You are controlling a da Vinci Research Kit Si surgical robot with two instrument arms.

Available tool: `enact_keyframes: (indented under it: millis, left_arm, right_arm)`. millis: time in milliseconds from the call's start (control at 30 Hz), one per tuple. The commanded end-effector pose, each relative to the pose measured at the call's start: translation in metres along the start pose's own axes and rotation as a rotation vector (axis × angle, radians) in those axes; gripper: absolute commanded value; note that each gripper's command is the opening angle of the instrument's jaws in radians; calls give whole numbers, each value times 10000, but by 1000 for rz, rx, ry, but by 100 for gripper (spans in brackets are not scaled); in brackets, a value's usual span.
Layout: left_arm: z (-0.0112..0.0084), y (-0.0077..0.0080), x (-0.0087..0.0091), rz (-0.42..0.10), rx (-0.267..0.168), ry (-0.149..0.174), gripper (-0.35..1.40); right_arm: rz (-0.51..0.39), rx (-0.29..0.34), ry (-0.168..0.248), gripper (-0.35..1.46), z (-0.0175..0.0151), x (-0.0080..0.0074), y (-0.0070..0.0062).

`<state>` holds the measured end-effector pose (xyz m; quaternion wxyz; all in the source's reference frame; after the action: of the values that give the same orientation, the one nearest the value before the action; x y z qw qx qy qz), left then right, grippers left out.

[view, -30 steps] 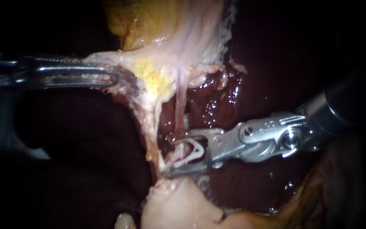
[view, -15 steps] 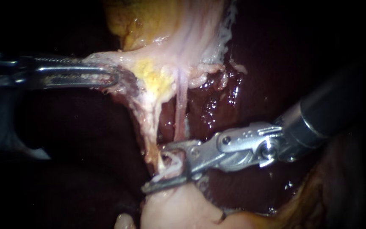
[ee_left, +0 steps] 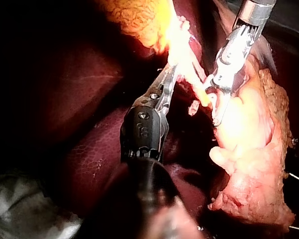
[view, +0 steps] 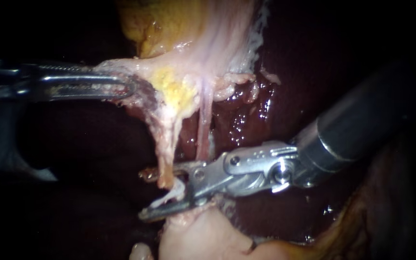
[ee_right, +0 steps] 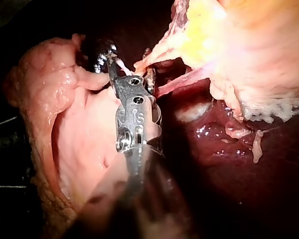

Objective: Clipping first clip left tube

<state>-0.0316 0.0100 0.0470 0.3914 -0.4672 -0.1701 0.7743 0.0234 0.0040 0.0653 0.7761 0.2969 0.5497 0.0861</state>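
The left instrument [view: 130,87] reaches in from the left edge of the endoscope view, in the upper left of the frame. Its jaws are closed on a flap of whitish tissue [view: 143,72] that hangs below the yellow gallbladder [view: 169,24] at the top centre.

Two tubes run down from that tissue at mid-frame. The left tube [view: 165,144] is ragged and whitish. The right tube [view: 203,130] is thin and pink, just beside it, with the dark, wet liver [view: 246,115] behind.

The right instrument [view: 141,194] enters from the right edge, its shaft slanting down toward the lower centre. Its jaws stand apart with a clear gap, straddling the lower end of the left tube. The tube's frayed tip hangs in front of the upper jaw. A white clip [view: 169,195] lies in the gap along the lower jaw; I cannot tell whether it also touches the upper jaw.

Just under the lower jaw, at the bottom centre, sits a pale lump of tissue [view: 193,236]. In the right wrist view the open jaws point at the strands, with the clip between them.
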Motion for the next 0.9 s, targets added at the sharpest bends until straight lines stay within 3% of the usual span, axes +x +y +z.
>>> enact_keyframes:
  millis: [33,367,600,733,900]
  left_arm:
    - [0,0,0,-1,1,0,-35]
    - [0,-1,0,-1,4,1,-35]
    - [0,-5,0,-1,7,1,-35]
    - [0,-9,-1,0,9,1,-35]
    - [0,-12,-1,0,13,2,-35]
  right_arm:
    - [0,1,-2,44,1,-1,0]
    - [26,20,1,44,4,-3,-5]
    - [21,60,14,44,7,5,-29]
    - [21,101,21,44,9,16,-43]
    - [47,152,49,44,7,32,-51]
